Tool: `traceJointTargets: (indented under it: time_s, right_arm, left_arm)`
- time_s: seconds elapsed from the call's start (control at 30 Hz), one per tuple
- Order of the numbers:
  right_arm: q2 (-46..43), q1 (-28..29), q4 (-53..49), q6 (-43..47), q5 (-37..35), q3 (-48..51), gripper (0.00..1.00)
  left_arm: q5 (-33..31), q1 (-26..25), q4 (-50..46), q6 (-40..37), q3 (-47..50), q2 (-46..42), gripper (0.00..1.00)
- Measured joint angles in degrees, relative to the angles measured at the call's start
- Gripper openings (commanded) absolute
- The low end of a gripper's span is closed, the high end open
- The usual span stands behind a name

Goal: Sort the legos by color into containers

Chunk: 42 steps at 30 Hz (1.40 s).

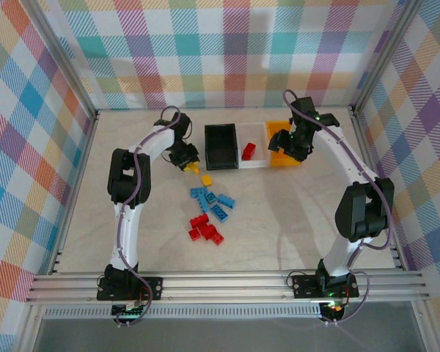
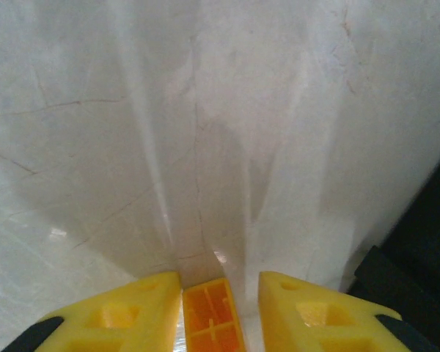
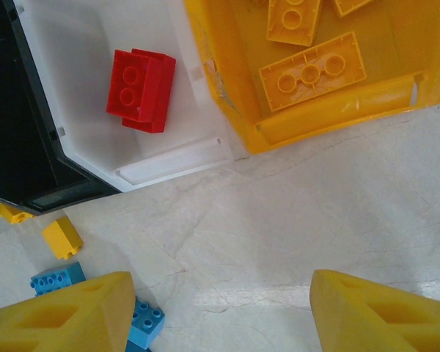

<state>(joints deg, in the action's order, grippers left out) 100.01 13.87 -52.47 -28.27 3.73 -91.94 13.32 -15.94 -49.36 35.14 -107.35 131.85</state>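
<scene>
Top external view: the left arm goes up from its base at the near left, bends at a high elbow, then reaches far and to the right. Its wrist tips down to the table, just left of the black bin. The left gripper points down there. In the left wrist view its two yellow fingers sit close together, with an orange brick between them. One finger looks to be touching the brick and a thin gap shows on the other side, so I cannot tell if the brick is squeezed tight.

The right arm goes up from the near right, bends, and reaches far and to the left. The right gripper hangs over the near edge of the orange bin. In the right wrist view its fingers are spread wide, with bare table between them.

The three bins stand side by side in a row at the far side: black on the left, the white bin in the middle, orange on the right. A red brick lies in the white bin. Flat orange bricks lie in the orange bin. Nearer, loose on the table, are a yellow brick, then a bunch of blue bricks, then a bunch of red bricks nearest of all.
</scene>
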Motion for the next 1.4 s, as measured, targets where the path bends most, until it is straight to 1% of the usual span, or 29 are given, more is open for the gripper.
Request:
traceJointTargets:
  time_s: [0.1, 0.17, 0.3, 0.4, 0.57, 0.77, 0.87, 0.97, 1.07, 1.17, 1.27, 1.4]
  right_arm:
    - [0.00, 0.00, 0.17, 0.02, 0.00, 0.04, 0.65]
    - [0.00, 0.00, 0.35, 0.02, 0.00, 0.17, 0.65]
    - [0.00, 0.00, 0.52, 0.02, 0.02, 0.50, 0.65]
    - [-0.24, 0.00, 0.59, 0.02, 0.02, 0.70, 0.65]
    - [-1.49, 0.00, 0.74, 0.04, 0.07, 2.32, 0.65]
    - [-2.78, 0.00, 0.98, 0.15, 0.46, 3.96, 0.65]
    - [-4.63, -0.09, 1.20, 0.20, 1.07, 6.01, 0.65]
    - [-8.46, -1.05, 1.86, -0.46, 3.04, 10.38, 0.65]
    - [-13.97, -3.06, 3.48, -2.54, 6.36, 16.85, 0.65]
    - [-20.22, -4.85, 6.69, -4.72, 9.77, 23.98, 0.65]
    - [-25.94, -5.07, 10.54, -6.88, 13.62, 29.79, 0.65]
    - [-31.54, -4.90, 14.25, -8.94, 17.55, 34.88, 0.65]
  left_arm:
    - [0.11, -0.11, 0.66, 0.09, 0.85, -0.46, 0.35]
    - [0.09, -0.11, 0.98, 0.28, 1.07, -0.57, 0.30]
    - [-0.31, -0.09, 0.83, 1.38, 1.57, -0.76, 0.18]
    - [-0.15, -0.11, 1.60, 1.99, 2.58, -1.42, 0.14]
    - [1.03, -0.28, 2.05, 2.62, 4.33, -2.62, 0.13]
    - [1.68, -1.36, -1.64, 2.62, 6.43, -5.66, 0.13]
    - [2.29, -1.81, -2.08, 2.86, 6.47, -9.42, 0.14]
    - [3.76, -2.64, -1.31, 4.31, 5.46, -13.73, 0.14]
    - [5.40, -3.87, 0.17, 5.97, -0.15, -14.36, 0.14]
    - [7.17, -6.54, 2.80, 7.61, -8.98, -11.32, 0.15]
    - [9.05, -10.23, 6.32, 9.18, -20.59, -4.50, 0.15]
    - [11.61, -15.02, 11.43, 12.74, -35.63, 7.37, 0.16]
